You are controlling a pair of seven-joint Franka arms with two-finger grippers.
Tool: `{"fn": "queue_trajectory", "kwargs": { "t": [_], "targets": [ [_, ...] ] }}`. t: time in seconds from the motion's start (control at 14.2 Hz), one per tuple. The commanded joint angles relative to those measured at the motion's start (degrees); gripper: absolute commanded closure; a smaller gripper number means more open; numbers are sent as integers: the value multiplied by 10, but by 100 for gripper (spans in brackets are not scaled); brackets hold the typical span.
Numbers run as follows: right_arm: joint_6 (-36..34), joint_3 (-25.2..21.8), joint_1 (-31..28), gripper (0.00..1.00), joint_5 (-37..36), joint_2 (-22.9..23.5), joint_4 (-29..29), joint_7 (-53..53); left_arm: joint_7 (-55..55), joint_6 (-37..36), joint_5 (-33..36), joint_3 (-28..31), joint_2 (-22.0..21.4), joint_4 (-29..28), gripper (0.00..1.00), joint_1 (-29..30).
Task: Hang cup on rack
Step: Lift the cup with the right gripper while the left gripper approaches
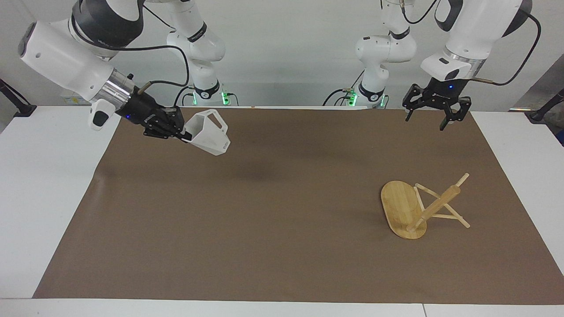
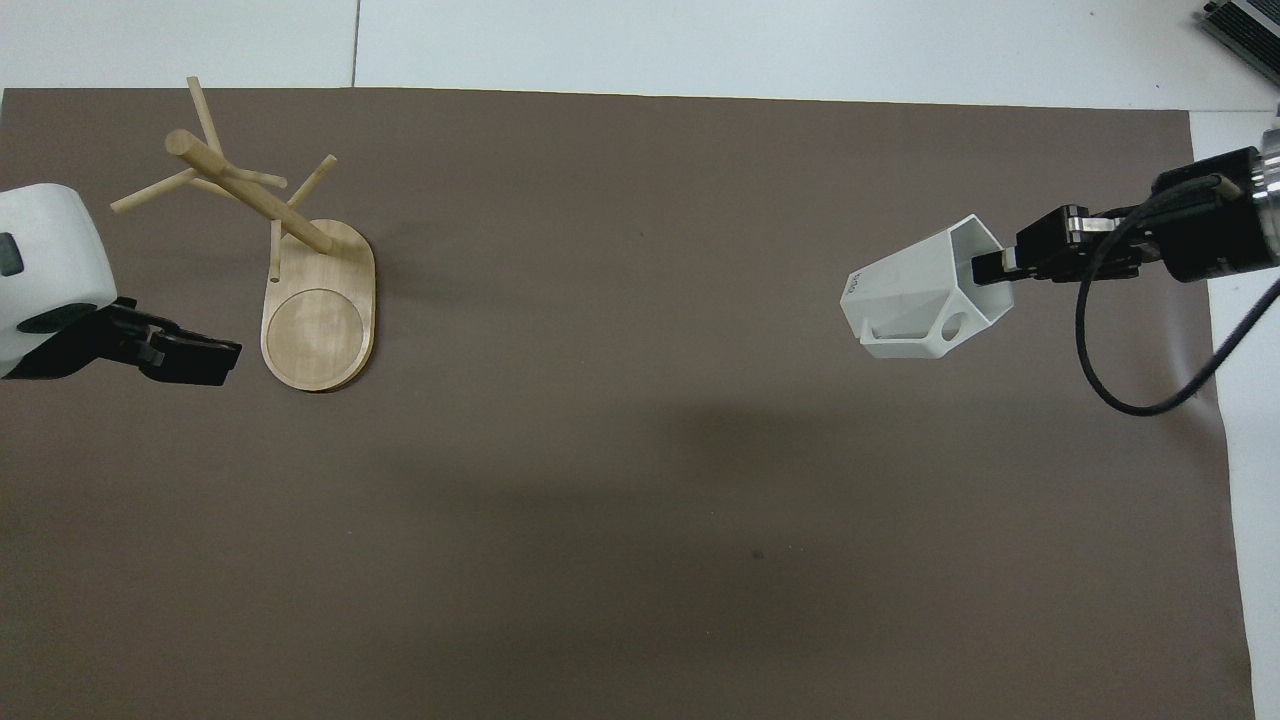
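The white faceted cup [image 1: 208,132] [image 2: 915,295] hangs in the air over the mat at the right arm's end, tipped on its side with its handle and round hole showing. My right gripper [image 1: 187,134] [image 2: 990,272] is shut on the cup's rim. The bamboo rack [image 1: 398,207] [image 2: 320,320] stands on its oval base at the left arm's end of the mat, its pegs bare. My left gripper [image 1: 425,121] [image 2: 215,355] waits open and empty in the air, over the mat beside the rack's base.
A brown mat [image 1: 282,246] covers most of the white table [image 1: 39,185]. A black cable [image 2: 1120,390] loops down from the right wrist.
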Motion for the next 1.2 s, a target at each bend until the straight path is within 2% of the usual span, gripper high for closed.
{"fn": "queue_trajectory", "kwargs": {
  "t": [0.0,0.14,0.21,0.42,0.85,1.13],
  "targets": [
    [-7,19,16,100,94,-9,1,63,91,49,-14,6,-36,-60,0,-25],
    [27,30,63,100,129,-9,1,158,135,87,-14,7,-40,-72,0,-57],
    [64,30,92,100,134,-8,1,196,137,103,-14,7,-44,-84,0,-63],
    [150,30,163,100,151,-10,-12,248,171,100,-14,5,-42,-78,0,-84],
    [169,30,213,100,145,-3,-21,248,287,3,-72,6,-27,-17,0,-99],
    [182,30,225,100,145,0,-22,248,305,0,-90,5,-34,-14,0,-105]
  ]
}}
